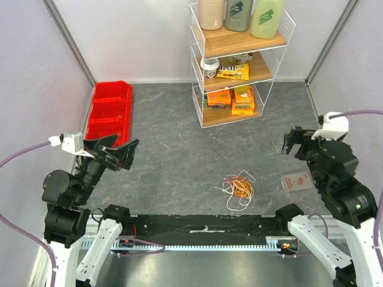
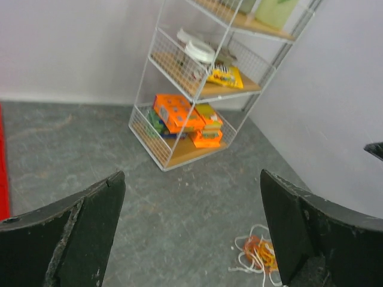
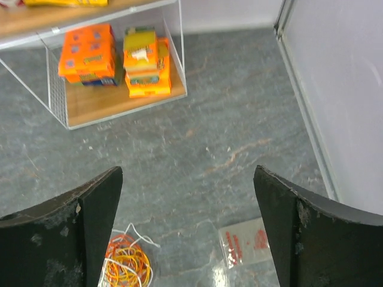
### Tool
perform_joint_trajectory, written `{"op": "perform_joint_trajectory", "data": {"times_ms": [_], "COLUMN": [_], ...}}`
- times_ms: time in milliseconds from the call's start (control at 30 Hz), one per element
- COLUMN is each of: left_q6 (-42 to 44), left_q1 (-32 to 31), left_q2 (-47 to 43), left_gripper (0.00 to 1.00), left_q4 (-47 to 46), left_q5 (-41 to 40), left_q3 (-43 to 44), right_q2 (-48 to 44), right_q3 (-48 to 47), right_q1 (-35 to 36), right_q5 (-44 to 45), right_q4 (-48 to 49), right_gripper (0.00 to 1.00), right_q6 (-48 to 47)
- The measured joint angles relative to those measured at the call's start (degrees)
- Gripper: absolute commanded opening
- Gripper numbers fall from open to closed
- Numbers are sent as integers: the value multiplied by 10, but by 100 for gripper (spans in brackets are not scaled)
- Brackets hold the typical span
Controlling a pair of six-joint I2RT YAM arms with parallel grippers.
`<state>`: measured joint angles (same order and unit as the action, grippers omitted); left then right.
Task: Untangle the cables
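The cables (image 1: 239,189) lie in one small tangle of white, orange and yellow wire on the grey table, near its front edge, right of centre. The tangle also shows low in the left wrist view (image 2: 258,253) and in the right wrist view (image 3: 126,263). My left gripper (image 1: 118,151) is open and empty, raised at the left, well away from the tangle. My right gripper (image 1: 291,142) is open and empty, raised at the right, above and beyond the tangle.
A clear plastic bag with red print (image 1: 297,180) lies right of the tangle. A white wire shelf (image 1: 239,66) with boxes, jars and bottles stands at the back. A red bin (image 1: 109,111) sits at the back left. Walls enclose the table.
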<state>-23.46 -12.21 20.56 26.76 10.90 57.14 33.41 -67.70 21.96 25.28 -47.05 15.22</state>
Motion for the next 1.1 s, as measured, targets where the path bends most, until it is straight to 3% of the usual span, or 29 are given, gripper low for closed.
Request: {"op": "perform_joint_trajectory", "data": {"times_ms": [167,233,367,500,600,767,867,1000,1100], "left_q6": [-28,-48,-94,-131,-169,-256,-291,-305,-305], "left_q1": [1,1,1,-9,-43,-161,-245,-342,-408], "left_q2": [30,51,116,148,123,98,144,239,307], "left_gripper": [98,90,86,86,86,86,82,75,70], "left_q4": [8,0,-18,-31,-62,-184,-232,-269,-276], "left_q5": [59,106,208,266,282,276,243,194,153], "left_q3": [-37,-67,-144,-219,-269,-371,-400,-389,-355], "right_q2": [43,58,134,173,139,116,139,206,258], "right_q3": [48,82,189,314,366,430,464,476,471], "right_q1": [0,0,7,40,58,85,106,136,167], "right_q5": [-41,-80,-200,-246,-258,-301,-326,-359,-383], "right_q4": [-2,9,61,88,92,156,201,276,333], "right_gripper": [98,98,98,98,94,87,74,33,20], "right_q6": [42,68,144,219,260,310,331,350,362]}}
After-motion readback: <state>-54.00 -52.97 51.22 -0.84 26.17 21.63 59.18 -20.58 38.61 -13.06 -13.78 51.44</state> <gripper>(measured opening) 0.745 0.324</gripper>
